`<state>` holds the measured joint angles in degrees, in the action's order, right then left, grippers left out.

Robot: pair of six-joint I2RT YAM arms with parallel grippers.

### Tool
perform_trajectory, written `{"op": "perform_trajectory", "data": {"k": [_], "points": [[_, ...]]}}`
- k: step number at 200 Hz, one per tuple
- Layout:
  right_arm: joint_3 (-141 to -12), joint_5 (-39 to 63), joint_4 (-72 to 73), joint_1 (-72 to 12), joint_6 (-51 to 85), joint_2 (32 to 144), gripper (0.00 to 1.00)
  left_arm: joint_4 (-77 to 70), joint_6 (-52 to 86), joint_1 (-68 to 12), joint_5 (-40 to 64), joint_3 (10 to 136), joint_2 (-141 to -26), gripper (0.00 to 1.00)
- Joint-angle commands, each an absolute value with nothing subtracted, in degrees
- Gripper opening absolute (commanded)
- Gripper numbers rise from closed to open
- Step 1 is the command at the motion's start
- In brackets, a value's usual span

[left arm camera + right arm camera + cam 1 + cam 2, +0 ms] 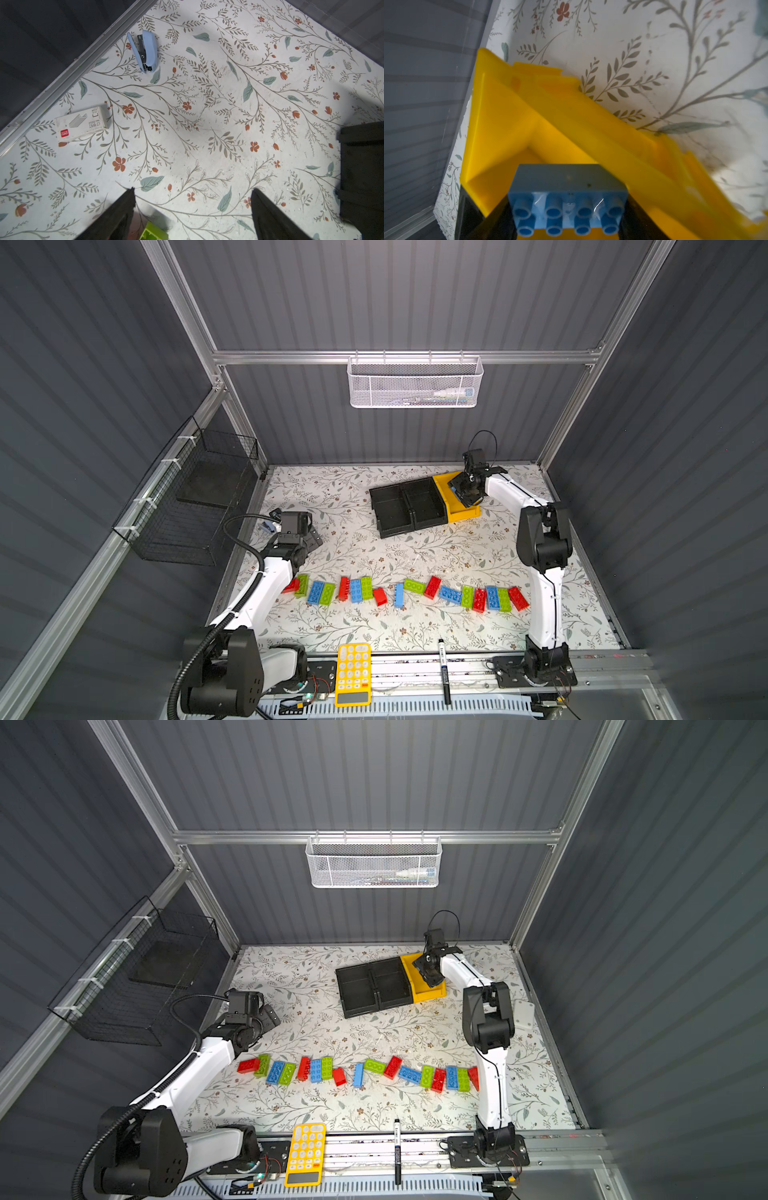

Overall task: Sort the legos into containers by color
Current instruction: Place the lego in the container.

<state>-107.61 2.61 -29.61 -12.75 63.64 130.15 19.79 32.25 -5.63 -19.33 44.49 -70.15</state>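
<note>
— What's the arm at the back doing?
— Its right gripper [467,489] is clamped on a blue plastic studded brick [568,187] and holds it over the yellow plastic open bin [465,515]. I'd say it hangs above the bin's floor so the brick drops inside, not on the rim.
— So blue goes in yellow?
— Looks that way. The two black plastic bins [405,499] sit touching it on one side and look empty. They're presumably for red and green.
— And the other arm?
— The left gripper [193,212] hangs with its jaws spread wide and nothing between them. It's above the bare floral tablecloth [207,104], near one end of the row of red, green and blue bricks [405,593]. A lime-green brick [153,232] shows just beneath it. It's parked there, I guess, to be ready for that end while keeping clear of its partner.
— Much left?
— Nearly all of it. The row lies along the front, well apart from the bins.
</note>
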Motion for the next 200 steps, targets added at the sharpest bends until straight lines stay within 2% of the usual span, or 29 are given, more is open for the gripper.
{"op": "perform_trajectory", "data": {"k": [1, 61, 112, 146, 174, 200], "points": [[-111.7, 3.3, -30.0, -13.6, 67.1, 132.9, 0.56, 21.4, 33.3, -5.2, -20.1, 43.5, -68.6, 0.88], [-113.0, 4.7, -28.0, -14.5, 70.4, 136.8, 0.62, 20.6, 33.8, -5.2, -20.9, 42.1, -67.9, 0.88], [-113.5, 4.1, -27.9, -14.5, 69.5, 135.6, 0.81, 21.1, 33.9, -5.2, -21.2, 41.8, -67.6, 0.89], [-113.1, 3.6, -28.4, -14.2, 66.9, 131.2, 0.86, 24.2, 34.5, -4.6, -21.8, 43.2, -66.9, 0.9], [-107.3, 1.0, -27.8, -14.0, 60.8, 122.5, 0.86, 31.7, 35.8, 0.6, -20.2, 46.0, -67.0, 0.9], [-93.3, -0.4, -20.5, -14.0, 53.8, 110.8, 0.85, 36.4, 34.7, 11.4, -12.2, 46.1, -66.5, 0.9]]}}
